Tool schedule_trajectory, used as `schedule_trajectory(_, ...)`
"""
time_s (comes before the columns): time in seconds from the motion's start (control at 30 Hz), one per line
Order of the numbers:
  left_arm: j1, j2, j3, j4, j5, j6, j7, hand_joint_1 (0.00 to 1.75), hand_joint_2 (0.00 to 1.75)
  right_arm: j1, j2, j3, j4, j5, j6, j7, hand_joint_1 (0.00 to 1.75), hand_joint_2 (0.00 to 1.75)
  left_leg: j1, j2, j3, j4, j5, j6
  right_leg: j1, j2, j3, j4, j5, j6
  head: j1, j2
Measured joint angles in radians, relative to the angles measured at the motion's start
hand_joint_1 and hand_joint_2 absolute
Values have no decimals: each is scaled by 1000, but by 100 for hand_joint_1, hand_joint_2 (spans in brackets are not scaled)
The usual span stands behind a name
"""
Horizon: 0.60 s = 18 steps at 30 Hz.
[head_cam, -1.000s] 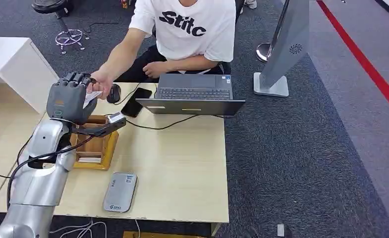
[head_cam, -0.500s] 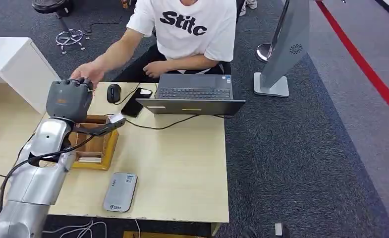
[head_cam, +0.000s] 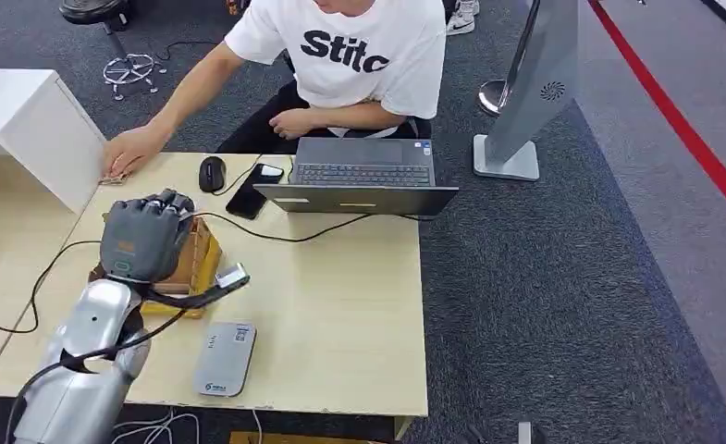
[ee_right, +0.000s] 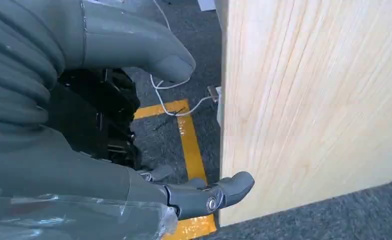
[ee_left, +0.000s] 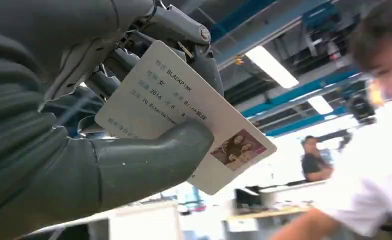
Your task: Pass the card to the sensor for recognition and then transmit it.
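On the light wooden table (head_cam: 340,305), head view: the grey left hand (head_cam: 144,239), back of hand toward the camera, raised above a small honey-coloured wooden box (head_cam: 195,262). A flat grey rounded sensor pad (head_cam: 224,358) lies near the table's front edge, apart from the box. At the far edge: an open dark grey laptop (head_cam: 359,176), a black phone (head_cam: 255,190) and a black mouse (head_cam: 212,173). A seated person in a white printed T-shirt (head_cam: 350,55) rests one hand (head_cam: 129,153) on the table's far left corner.

Left wrist view: the left hand (ee_left: 74,125) holds a white rectangular card (ee_left: 184,117), printed with text lines and a small photo, pinched between the thick thumb across its face and the darker fingers (ee_left: 203,55) behind it. The card is in the air, clear of any surface.

Right wrist view: the right hand (ee_right: 134,150) hangs beside a pale wood panel (ee_right: 313,100), above grey carpet with a yellow floor line (ee_right: 191,150); thumb and fingers are apart, holding nothing.
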Motion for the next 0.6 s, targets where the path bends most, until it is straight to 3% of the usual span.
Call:
schedule_trajectory(0.2,164,2,0,-110,64,-21,-58,175,175,14,0,-4,0,-20,5,-18,0,175,0,0,0,0,0,0,0,0,0,0,0,0,0,0)
schedule_trajectory(0.43,381,37,0,-174,93,-21,-43,175,175,36,-7,-21,0,-43,10,-32,0,175,0,0,0,0,-1,-1,0,0,0,0,-1,-1,0,0)
schedule_trajectory(0.6,456,46,0,-175,115,-36,-30,175,175,39,-10,-25,0,-34,-5,-32,0,175,0,-1,0,0,-1,-1,0,-1,0,0,-1,-1,0,0)
